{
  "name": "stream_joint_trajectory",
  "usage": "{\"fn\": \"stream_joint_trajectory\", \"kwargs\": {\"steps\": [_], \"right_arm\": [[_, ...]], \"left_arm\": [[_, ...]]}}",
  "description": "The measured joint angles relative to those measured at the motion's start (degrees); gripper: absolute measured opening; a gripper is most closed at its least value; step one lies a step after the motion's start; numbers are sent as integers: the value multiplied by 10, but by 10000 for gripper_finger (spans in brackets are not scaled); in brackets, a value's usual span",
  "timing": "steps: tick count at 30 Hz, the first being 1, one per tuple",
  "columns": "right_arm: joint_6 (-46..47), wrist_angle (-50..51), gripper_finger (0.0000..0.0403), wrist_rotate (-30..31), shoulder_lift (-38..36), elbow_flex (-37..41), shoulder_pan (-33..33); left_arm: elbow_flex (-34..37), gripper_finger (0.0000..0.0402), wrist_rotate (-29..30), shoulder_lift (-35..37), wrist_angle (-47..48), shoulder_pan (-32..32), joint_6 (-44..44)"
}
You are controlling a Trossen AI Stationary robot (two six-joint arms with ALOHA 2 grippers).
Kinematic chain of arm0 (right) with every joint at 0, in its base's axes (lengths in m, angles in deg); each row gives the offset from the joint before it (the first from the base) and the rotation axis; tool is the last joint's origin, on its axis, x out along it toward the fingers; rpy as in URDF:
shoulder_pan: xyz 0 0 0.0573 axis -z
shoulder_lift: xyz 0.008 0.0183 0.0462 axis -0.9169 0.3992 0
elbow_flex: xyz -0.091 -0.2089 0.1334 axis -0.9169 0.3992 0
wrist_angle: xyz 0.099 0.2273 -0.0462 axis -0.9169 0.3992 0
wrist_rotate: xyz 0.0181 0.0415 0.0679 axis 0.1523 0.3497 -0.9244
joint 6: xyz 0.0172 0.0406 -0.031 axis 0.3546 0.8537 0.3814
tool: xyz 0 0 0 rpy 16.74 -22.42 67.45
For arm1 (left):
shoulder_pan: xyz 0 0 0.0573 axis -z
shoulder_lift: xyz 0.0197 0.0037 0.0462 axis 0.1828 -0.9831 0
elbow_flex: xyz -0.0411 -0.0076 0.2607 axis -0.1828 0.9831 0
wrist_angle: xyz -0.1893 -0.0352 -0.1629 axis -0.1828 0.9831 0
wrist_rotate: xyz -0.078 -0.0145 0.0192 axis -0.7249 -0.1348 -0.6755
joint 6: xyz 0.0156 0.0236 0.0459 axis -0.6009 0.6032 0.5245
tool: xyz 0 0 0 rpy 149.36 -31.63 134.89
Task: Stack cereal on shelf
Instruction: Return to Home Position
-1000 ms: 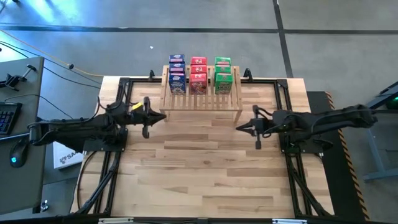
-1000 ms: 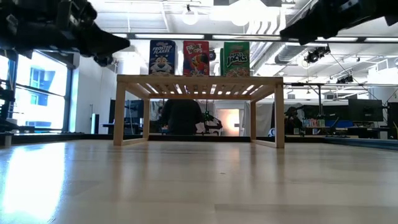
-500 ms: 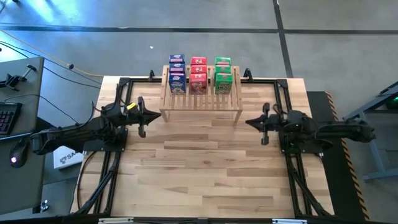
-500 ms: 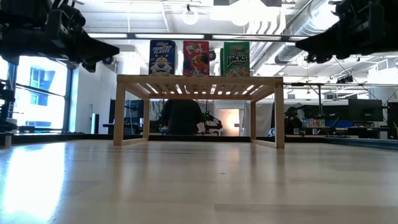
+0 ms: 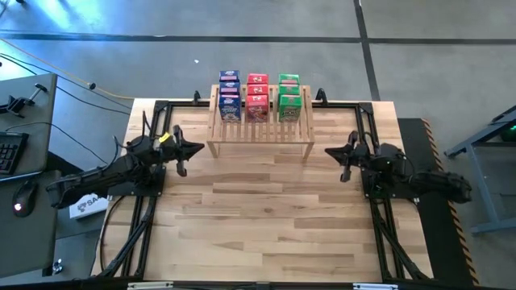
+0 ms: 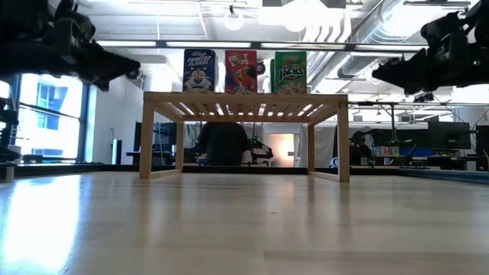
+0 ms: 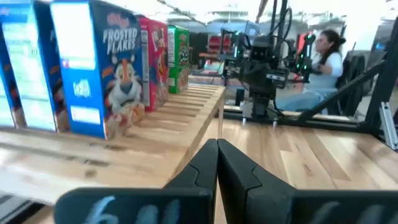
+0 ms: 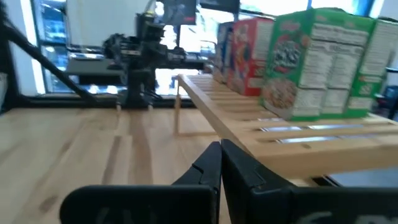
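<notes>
On top of the wooden shelf (image 5: 260, 134) the cereal stood in 3 neat rows: blue boxes (image 5: 230, 95), red boxes (image 5: 257, 95) and green boxes (image 5: 289, 95). No box lay on the table (image 5: 266, 217), so the stacking looked done. Off the shelf's left end hung the left gripper (image 5: 193, 148), and off its right end the right gripper (image 5: 332, 151) — both apart from it. Each had its fingers pressed together with nothing between them. Only parking the arms seemed left.
</notes>
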Motion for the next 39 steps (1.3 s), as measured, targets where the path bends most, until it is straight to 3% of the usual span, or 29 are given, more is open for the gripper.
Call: {"fn": "stream_joint_trajectory", "kwargs": {"steps": [8, 18, 23, 39], "right_arm": [[8, 13, 0, 2, -1, 0, 32], [15, 14, 0, 9, 2, 0, 80], [15, 11, 0, 29, 2, 0, 100], [25, 11, 0, 27, 2, 1, 114]], "left_arm": [[18, 1, 50, 105, 67, -5, 5], [18, 1, 81, 105, 95, -5, -5], [18, 1, 146, 96, 106, -5, -33], [18, 1, 146, 60, 106, -5, -20]]}}
